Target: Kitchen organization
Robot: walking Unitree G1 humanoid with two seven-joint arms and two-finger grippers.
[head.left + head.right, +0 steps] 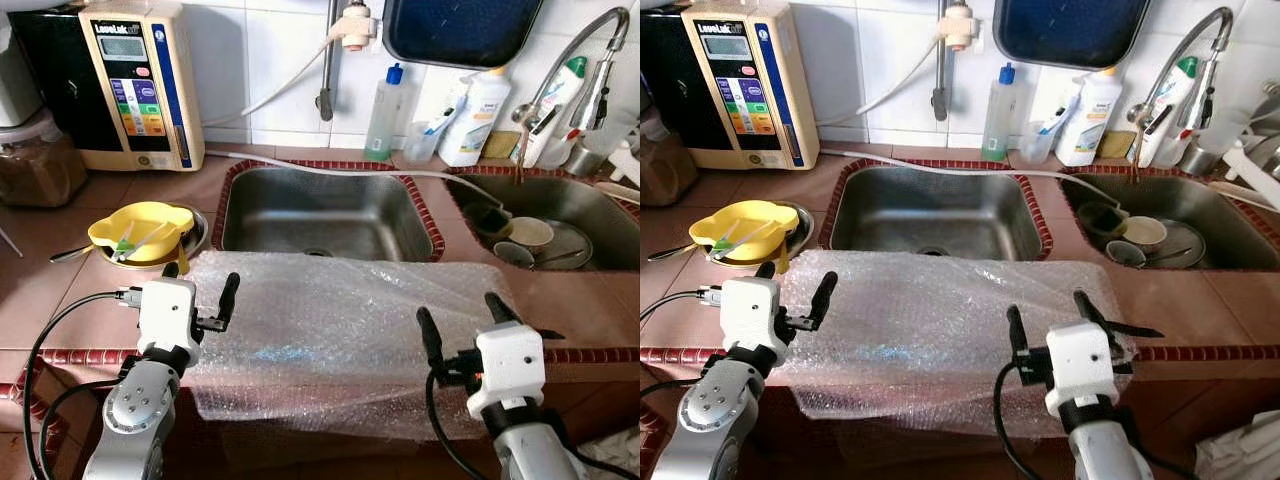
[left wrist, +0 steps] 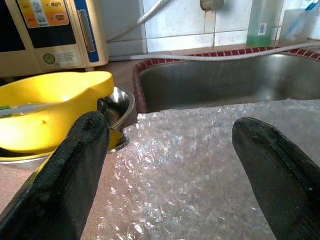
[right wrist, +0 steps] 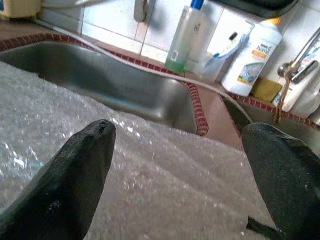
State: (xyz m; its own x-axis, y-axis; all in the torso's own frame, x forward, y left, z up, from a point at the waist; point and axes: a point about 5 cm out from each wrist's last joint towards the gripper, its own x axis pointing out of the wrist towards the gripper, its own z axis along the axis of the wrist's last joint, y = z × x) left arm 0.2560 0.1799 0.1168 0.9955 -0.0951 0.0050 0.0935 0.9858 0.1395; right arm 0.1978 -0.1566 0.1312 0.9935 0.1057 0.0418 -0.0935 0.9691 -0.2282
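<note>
A sheet of clear bubble wrap (image 1: 330,325) lies spread on the brown tiled counter in front of the left sink (image 1: 320,210) and hangs over the counter's front edge. My left gripper (image 1: 203,283) hovers open over the sheet's left edge, beside a yellow bowl (image 1: 142,230) that rests in a metal dish. Over the sheet's right part my right gripper (image 1: 462,320) is open too. In the left wrist view both black fingers (image 2: 75,175) frame the bubble wrap (image 2: 200,170). The right wrist view has the bubble wrap (image 3: 165,180) under its fingers (image 3: 75,175).
A cream water ioniser (image 1: 135,80) stands at the back left. The right sink (image 1: 560,215) holds cups and dishes under a curved tap (image 1: 580,50). Soap bottles (image 1: 475,115) line the back wall. A white hose (image 1: 350,170) runs along the sink's back rim.
</note>
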